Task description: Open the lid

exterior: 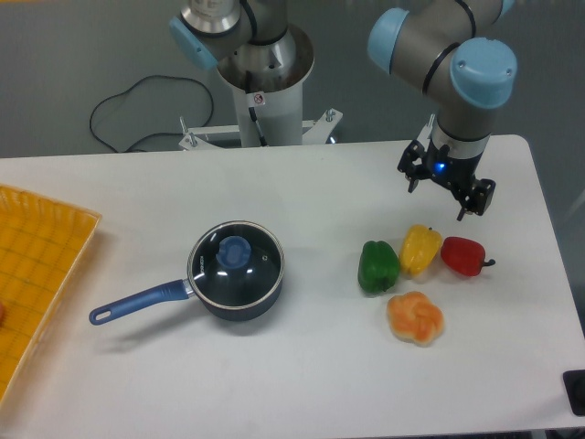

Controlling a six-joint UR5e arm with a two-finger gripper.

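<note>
Nearest the camera, an orange bell pepper [416, 317] is seen on the white table [302, 384], right of centre. Just beyond it, a green pepper [377, 266], a yellow pepper [420, 249] and a red pepper [463, 256] are lined up left to right, close together. At the left edge a yellow tray [37, 274] is laid on the table. Between the tray and the peppers, a dark blue saucepan [233, 285] is placed with its long handle pointed near-left. The lid [236, 255] is seated flat on the saucepan, its blue knob upward. Farther back and to the right, the gripper [445, 192] is held above the table with its jaws spread and nothing between them. The lid is thus found well apart from the jaws, to their left and nearer.
</note>
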